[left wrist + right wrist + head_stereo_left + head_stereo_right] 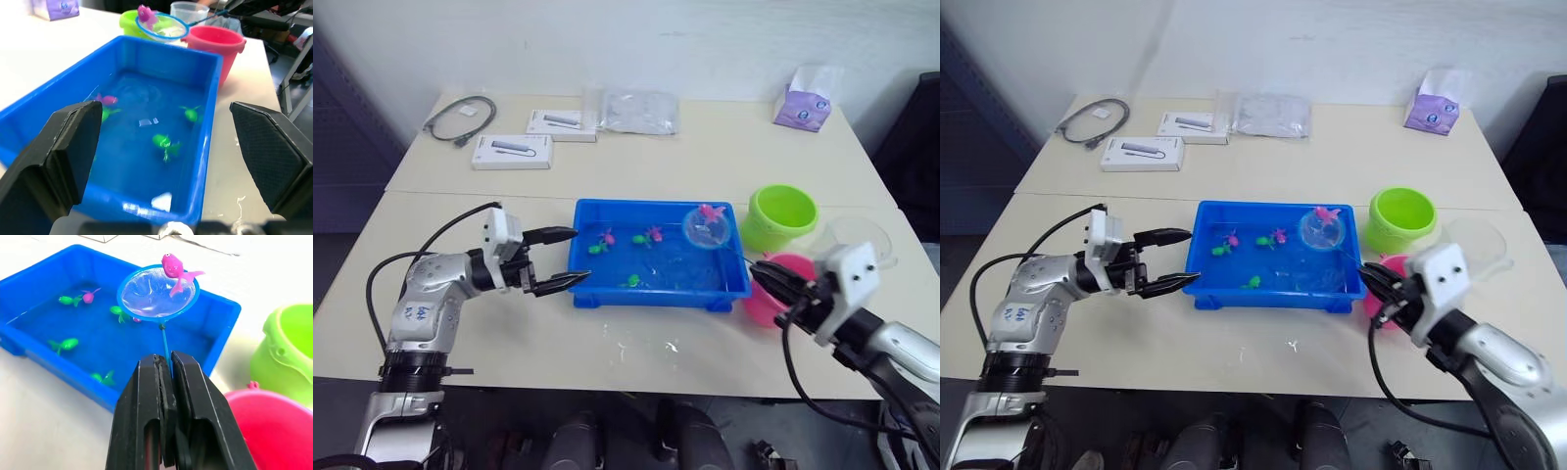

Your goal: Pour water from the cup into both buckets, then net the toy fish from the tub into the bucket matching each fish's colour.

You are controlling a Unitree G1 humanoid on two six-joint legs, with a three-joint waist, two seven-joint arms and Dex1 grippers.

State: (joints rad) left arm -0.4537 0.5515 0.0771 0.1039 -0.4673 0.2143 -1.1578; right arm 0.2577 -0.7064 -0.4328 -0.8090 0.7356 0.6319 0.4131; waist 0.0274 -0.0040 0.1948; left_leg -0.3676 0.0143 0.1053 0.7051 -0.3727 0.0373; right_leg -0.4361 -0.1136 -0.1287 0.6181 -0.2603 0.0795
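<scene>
From the head camera, the blue tub point(658, 257) sits mid-bench, nearer the front edge, with water and several small fish in it. The left end effector point(558, 259) hangs at the tub's left short wall, fingers spread wide and holding nothing. The right end effector point(766, 273) is clamped on the thin handle of the net point(707, 227), whose hoop hangs over the tub's far right corner with a pink fish point(710, 211) perched on its rim. The green bucket point(781, 217) stands just beside the tub toward the bench's right edge; the pink bucket point(766, 294) is in front of it, partly behind the right arm. The clear cup point(858, 237) stands to the right of both buckets.

The left wrist camera looks along the tub, showing green fish point(164, 142) and a pink one under the water.

The right wrist camera shows the fingers point(190, 401) shut tight on the net stick, the pink fish balanced on the hoop's edge rather than down in the mesh.

The net looks light, its stick thin and probably springy, so a grip low on the handle lets the hoop wobble. The fish is tiny, wet and likely slippery; perched like that it could slide off, so a level, slow carry to the pink bucket seems wise.
</scene>
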